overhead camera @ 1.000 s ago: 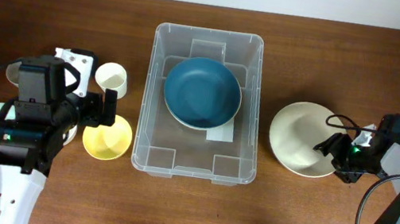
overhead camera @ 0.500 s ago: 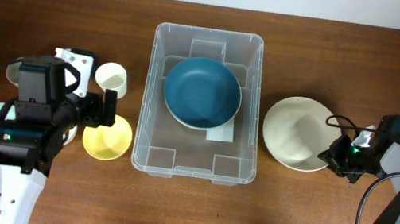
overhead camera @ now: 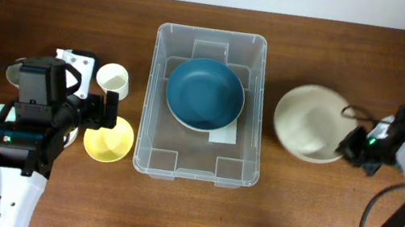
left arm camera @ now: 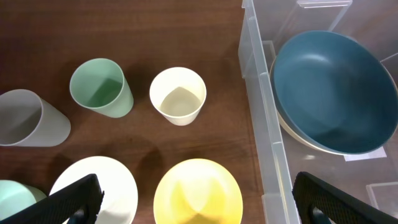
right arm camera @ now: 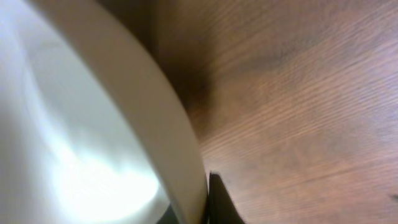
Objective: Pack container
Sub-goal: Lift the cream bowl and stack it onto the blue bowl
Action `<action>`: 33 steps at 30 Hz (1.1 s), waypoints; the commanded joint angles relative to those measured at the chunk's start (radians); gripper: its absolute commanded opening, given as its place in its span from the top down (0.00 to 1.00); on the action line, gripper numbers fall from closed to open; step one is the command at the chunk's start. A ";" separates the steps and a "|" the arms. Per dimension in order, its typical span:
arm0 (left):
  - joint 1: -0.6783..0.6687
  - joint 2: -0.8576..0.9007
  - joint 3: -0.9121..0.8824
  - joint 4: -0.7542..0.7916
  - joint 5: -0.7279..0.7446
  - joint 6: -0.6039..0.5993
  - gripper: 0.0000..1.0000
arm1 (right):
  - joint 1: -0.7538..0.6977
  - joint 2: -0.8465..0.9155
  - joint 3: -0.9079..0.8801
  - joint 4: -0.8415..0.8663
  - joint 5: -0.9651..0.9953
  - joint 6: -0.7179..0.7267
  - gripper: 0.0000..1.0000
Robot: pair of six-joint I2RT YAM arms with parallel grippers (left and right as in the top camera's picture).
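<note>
The container (overhead camera: pixel 154 98), a clear plastic bin, stands mid-table with a dark blue bowl (overhead camera: pixel 205 94) inside it over a white label. To its right, my right gripper (overhead camera: pixel 350 149) is shut on the right rim of a cream bowl (overhead camera: pixel 311 123), which sits tilted. In the right wrist view the cream bowl (right arm camera: pixel 93 124) fills the left side and one dark fingertip (right arm camera: pixel 217 199) presses against its outer wall. My left gripper (overhead camera: pixel 109 109) is open above a yellow bowl (left arm camera: pixel 198 193), its fingers (left arm camera: pixel 74 199) spread wide to either side of it.
Left of the container stand a cream cup (left arm camera: pixel 178 94), a green cup (left arm camera: pixel 99 87), a grey cup (left arm camera: pixel 28 118), and a white bowl (left arm camera: pixel 99 186). Bare wood lies in front of the container and right of the cream bowl.
My right gripper has closed on the cream bowl's rim. The bowl first slid a little left, then moved toward the far side and tilted. The left arm has not moved.
</note>
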 commanded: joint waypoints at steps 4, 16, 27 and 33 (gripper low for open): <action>0.003 0.000 0.016 0.002 0.008 -0.010 0.00 | 0.080 -0.177 0.374 -0.146 0.011 -0.020 0.96; 0.003 0.000 0.016 0.002 0.008 -0.010 0.00 | 0.587 -0.130 0.560 -0.180 0.189 -0.029 0.96; 0.003 0.000 0.016 0.002 0.008 -0.010 0.00 | 0.739 0.150 0.560 -0.058 0.193 -0.031 0.96; 0.003 0.000 0.016 0.002 0.008 -0.010 0.00 | 0.739 0.170 0.560 -0.050 0.187 -0.076 0.75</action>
